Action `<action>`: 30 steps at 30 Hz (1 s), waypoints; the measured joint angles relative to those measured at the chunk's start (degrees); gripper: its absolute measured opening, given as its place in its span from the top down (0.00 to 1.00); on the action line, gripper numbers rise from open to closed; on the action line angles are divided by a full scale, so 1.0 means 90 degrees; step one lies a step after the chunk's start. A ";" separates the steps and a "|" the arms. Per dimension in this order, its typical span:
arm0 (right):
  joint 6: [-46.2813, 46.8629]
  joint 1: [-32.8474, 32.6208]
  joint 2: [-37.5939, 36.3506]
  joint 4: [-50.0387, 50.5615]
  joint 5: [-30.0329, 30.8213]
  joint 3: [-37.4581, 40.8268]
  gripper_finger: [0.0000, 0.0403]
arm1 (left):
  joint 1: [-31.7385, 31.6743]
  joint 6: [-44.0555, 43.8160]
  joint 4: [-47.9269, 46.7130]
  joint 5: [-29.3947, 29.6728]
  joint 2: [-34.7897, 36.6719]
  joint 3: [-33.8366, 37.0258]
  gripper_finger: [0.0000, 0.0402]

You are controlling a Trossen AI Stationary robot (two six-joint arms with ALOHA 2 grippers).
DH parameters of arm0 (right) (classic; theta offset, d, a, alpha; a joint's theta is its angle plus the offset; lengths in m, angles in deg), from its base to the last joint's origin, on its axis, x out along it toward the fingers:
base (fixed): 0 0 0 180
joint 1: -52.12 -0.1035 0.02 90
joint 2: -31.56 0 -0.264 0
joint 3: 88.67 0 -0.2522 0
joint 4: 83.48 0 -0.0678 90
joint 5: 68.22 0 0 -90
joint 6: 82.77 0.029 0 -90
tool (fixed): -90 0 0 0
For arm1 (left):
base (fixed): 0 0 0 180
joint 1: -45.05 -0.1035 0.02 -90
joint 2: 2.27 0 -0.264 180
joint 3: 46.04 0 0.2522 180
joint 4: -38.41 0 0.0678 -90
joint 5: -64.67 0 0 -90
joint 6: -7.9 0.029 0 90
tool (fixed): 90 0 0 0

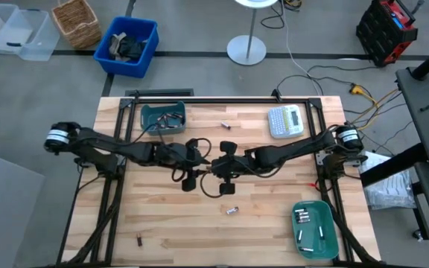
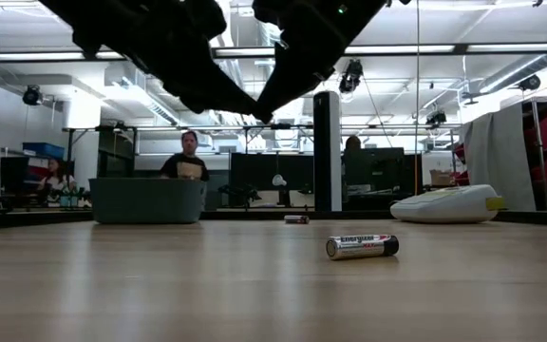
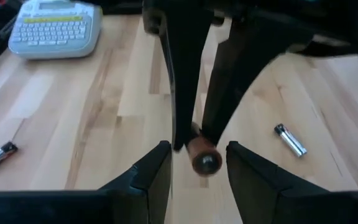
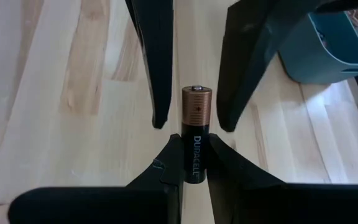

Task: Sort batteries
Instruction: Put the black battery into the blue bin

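Mid-handover at frame centre in the high view, both arms meeting above the table. Right gripper (image 4: pixel 193 163) is clamped on a copper-topped Duracell battery (image 4: pixel 196 134), copper end pointing toward the left gripper (image 3: pixel 197 165). Left gripper's fingers sit spread on either side of that cell, gaps visible on both sides in the right wrist view, so it's open, not gripping yet.

Step, as I read it: passing the cell between arms, right one carries it now.

Other cells: silvery one (image 1: pixel 232 211) lies loose on the table below centre, dark-ended one (image 1: pixel 227 126) up near the top middle, another small one (image 1: pixel 138 240) at lower left. Several silvery cells sit in the green tray (image 1: pixel 329 223) at lower right; the dark teal bin (image 1: pixel 149 114) at upper left has several cells in it. Label maker (image 1: pixel 286 120) at upper right, not part of the sort.

Next move, my call: the left closes on the coppery cell, then the right lets go and the left carries it to whichever bin takes that type. Can't tell which.
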State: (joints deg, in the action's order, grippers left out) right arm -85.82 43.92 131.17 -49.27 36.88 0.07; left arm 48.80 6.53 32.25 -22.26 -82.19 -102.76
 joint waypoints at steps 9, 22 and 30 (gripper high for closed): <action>-0.0002 0.0000 0.0000 -0.0019 0.0000 0.0002 0.92 | 0.0000 0.0049 -0.0057 -0.0002 -0.0154 -0.0149 0.71; 0.0051 0.0002 -0.0005 -0.0023 0.0018 0.0010 0.92 | 0.0000 0.0141 -0.0049 0.0071 -0.0154 -0.0144 0.93; 0.0103 0.0002 -0.0068 -0.0034 0.0014 0.0010 0.70 | 0.0010 -0.0353 -0.0310 0.0371 0.0119 -0.0156 0.93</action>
State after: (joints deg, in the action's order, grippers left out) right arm -84.90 43.94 130.56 -49.58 37.00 0.16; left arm 48.89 3.36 29.45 -18.92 -81.11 -104.16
